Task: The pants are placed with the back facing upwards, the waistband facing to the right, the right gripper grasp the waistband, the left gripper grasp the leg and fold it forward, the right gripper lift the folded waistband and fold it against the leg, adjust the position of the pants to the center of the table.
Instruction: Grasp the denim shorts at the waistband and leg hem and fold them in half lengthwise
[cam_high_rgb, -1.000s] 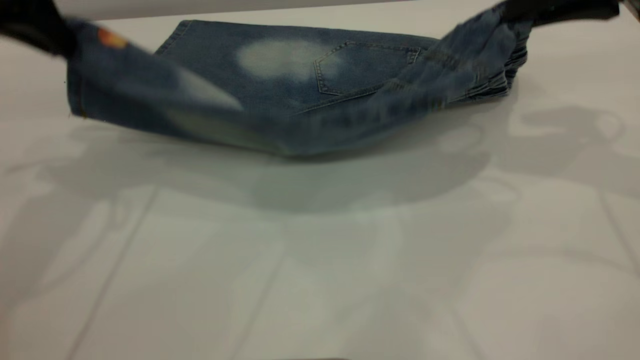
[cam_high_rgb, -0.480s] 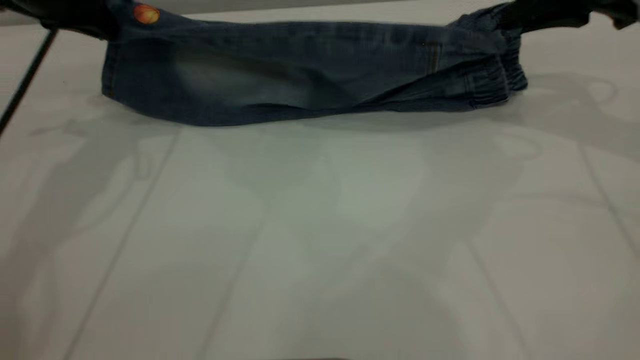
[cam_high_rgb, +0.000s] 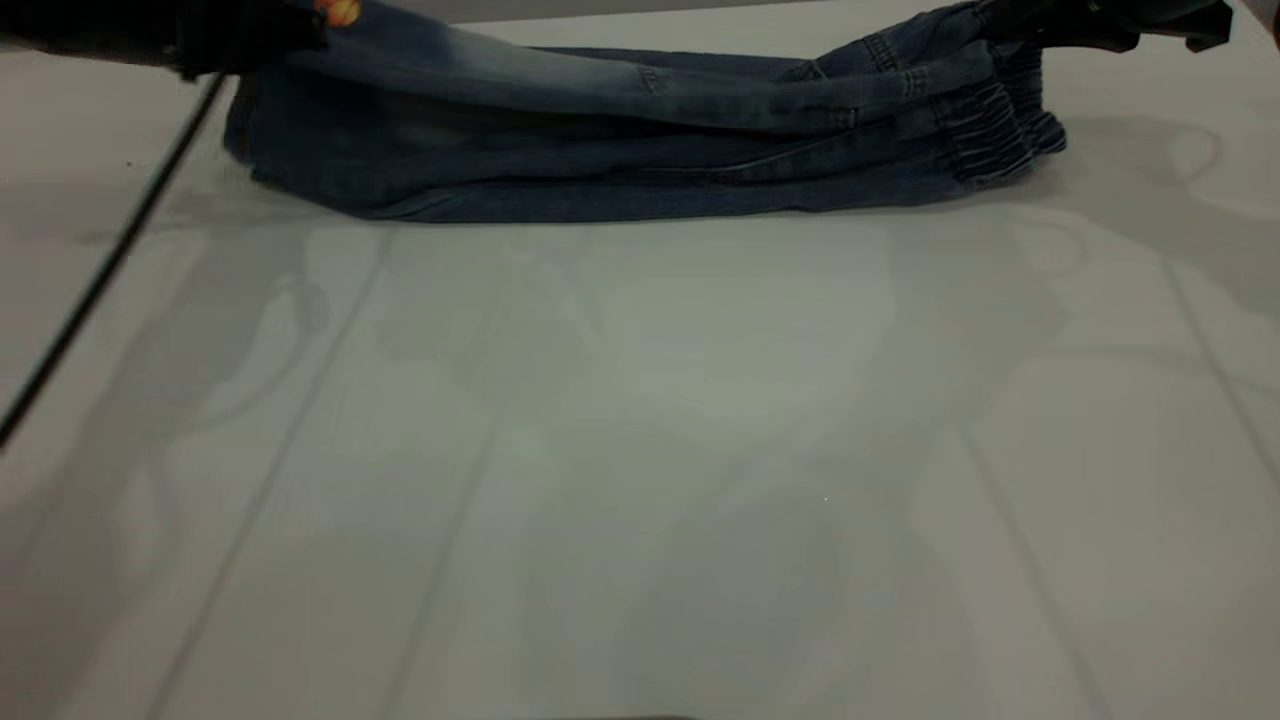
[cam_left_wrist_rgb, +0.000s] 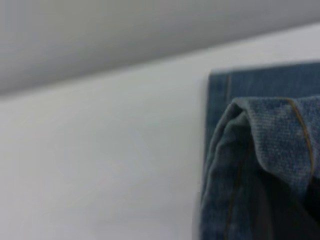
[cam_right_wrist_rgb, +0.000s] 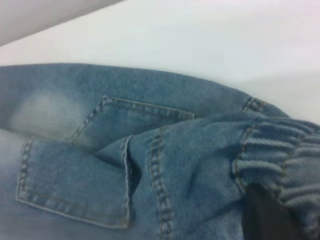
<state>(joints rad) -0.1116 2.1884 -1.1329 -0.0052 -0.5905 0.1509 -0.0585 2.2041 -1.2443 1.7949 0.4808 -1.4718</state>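
The blue denim pants (cam_high_rgb: 620, 130) lie folded lengthwise at the far side of the table (cam_high_rgb: 640, 450), with the elastic waistband (cam_high_rgb: 990, 130) at the right. My left gripper (cam_high_rgb: 300, 25) is shut on the hem of the leg (cam_high_rgb: 480, 65), held just above the far left end, and an orange basketball print (cam_high_rgb: 340, 10) shows beside it. Over at the far right, my right gripper (cam_high_rgb: 1000, 20) is shut on the waistband. In the left wrist view the pinched hem (cam_left_wrist_rgb: 270, 130) bunches up. The right wrist view shows the gathered waistband (cam_right_wrist_rgb: 280, 150), a back pocket (cam_right_wrist_rgb: 75, 180) and one dark finger (cam_right_wrist_rgb: 262, 215).
A thin black cable (cam_high_rgb: 110, 260) slants down from the left arm across the table's left side. The table's far edge (cam_high_rgb: 640, 12) runs just behind the pants. Pale bare tabletop (cam_left_wrist_rgb: 100, 150) lies beside the hem.
Both grippers carried the near half of the pants up and over toward the far side. The lifted layer now lies over the far half, covering the back pocket seen before.
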